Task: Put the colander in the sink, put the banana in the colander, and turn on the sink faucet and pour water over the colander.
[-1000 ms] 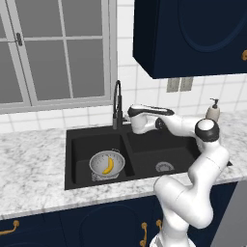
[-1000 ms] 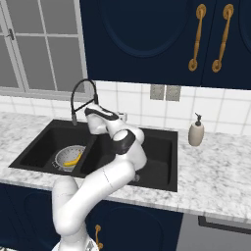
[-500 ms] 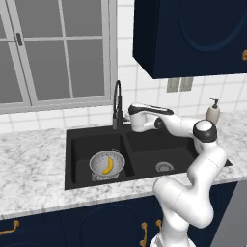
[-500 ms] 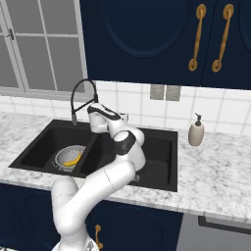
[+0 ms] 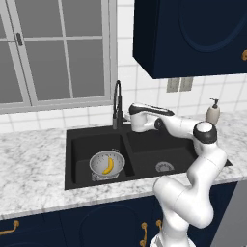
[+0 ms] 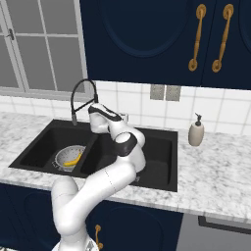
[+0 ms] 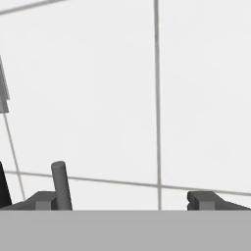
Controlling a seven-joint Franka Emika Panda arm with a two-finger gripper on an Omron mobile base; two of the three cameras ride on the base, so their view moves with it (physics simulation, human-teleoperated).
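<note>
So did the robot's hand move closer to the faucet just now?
No, not noticeably. In the left base view the hand has stayed in about the same spot near the sink faucet, not narrowing the gap. The banana and colander stayed put in the sink.

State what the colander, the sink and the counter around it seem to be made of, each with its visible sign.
Colander: apparently metal, silvery-white with a pale sheen. Sink: matte black, without glare, perhaps composite or coated metal. Counter: white stone look, grey marbled veining; polish unclear in this rendering.
</note>
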